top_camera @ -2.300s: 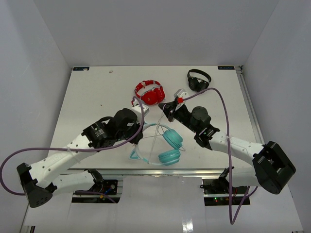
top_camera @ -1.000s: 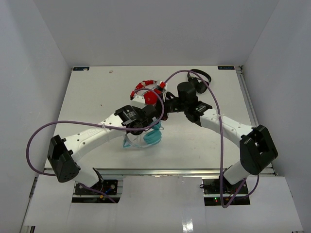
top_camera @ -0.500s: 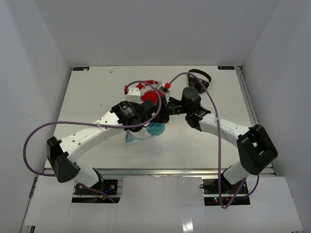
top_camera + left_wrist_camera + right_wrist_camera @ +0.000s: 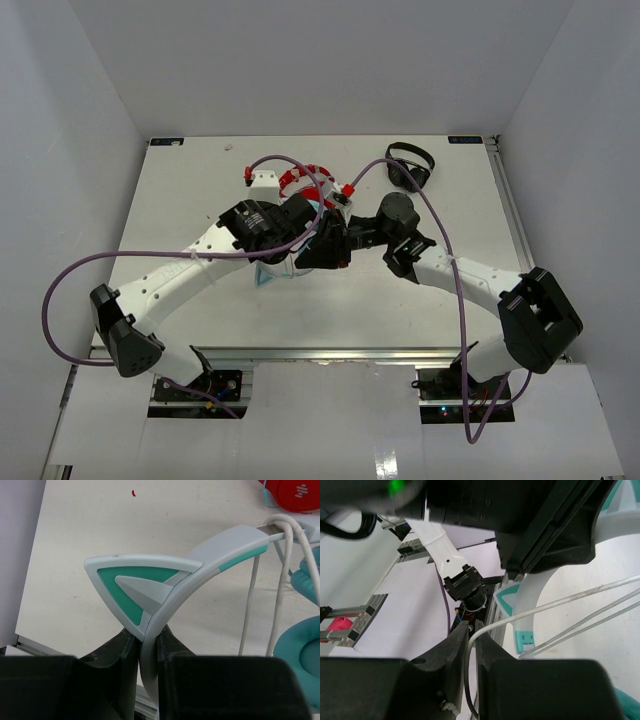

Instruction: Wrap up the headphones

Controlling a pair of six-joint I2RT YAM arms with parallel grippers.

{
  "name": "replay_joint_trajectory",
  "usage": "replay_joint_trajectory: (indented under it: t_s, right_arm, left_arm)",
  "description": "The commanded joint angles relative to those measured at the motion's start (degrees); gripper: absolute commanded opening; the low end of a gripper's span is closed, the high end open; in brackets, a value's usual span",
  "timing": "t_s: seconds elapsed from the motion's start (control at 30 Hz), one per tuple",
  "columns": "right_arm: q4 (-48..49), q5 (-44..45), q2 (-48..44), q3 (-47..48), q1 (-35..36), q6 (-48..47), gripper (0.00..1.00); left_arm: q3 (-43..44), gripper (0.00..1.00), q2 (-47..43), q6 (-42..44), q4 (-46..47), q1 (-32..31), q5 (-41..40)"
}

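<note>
I hold the left hand clamped on the teal, pale-banded plastic over-ear headphones above the white surface near the red headphones, with the right hand pinching their thin white cable, which could slip free under tension and spoil the wrap.

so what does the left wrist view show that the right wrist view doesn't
Only the left wrist view: the left hand with its fingers clamped on the headband just below a cat-ear point, and the red headphones on the table. Only the right wrist view: the right hand with the white cable running between its nearly closed fingers, and the left arm filling the top of the picture. Both: the pale headband with its teal trim, and the cable.
</note>
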Motion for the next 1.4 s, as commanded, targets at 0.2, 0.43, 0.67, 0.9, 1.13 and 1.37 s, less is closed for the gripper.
replay_joint_trajectory:
  t_s: [0.2, 0.43, 0.67, 0.9, 1.13, 1.37]
  right_arm:
    - [3.4, -0.1, -3.4, -2.1, 4.5, -1.1, 0.16]
    - [0.5, 2.0, -3.8, -2.4, 7.5, -4.1, 0.14]
    - [-1.7, 5.1, -4.7, -3.3, 10.8, -7.2, 0.08]
    - [-2.4, 6.9, -5.1, -4.5, 12.9, -8.5, 0.08]
    - [-4.2, 8.4, -5.0, -4.7, 14.4, -10.2, 0.14]
    - [-3.9, 7.7, -3.5, -3.8, 15.0, -10.1, 0.16]
  left_arm:
    - [3.1, 0.0, -9.0, -0.4, 6.0, 1.3, -2.8]
    - [2.4, 0.0, -12.6, -1.1, 8.2, 1.8, -3.7]
    - [3.6, 0.0, -14.0, -1.1, 8.0, 2.8, -3.9]
    - [3.0, 0.0, -14.2, -0.4, 9.3, 4.1, -4.3]
    - [2.2, 0.0, -15.3, 0.7, 11.7, 4.6, -3.5]
    - [1.7, 0.0, -15.5, 1.3, 12.4, 4.7, -3.5]
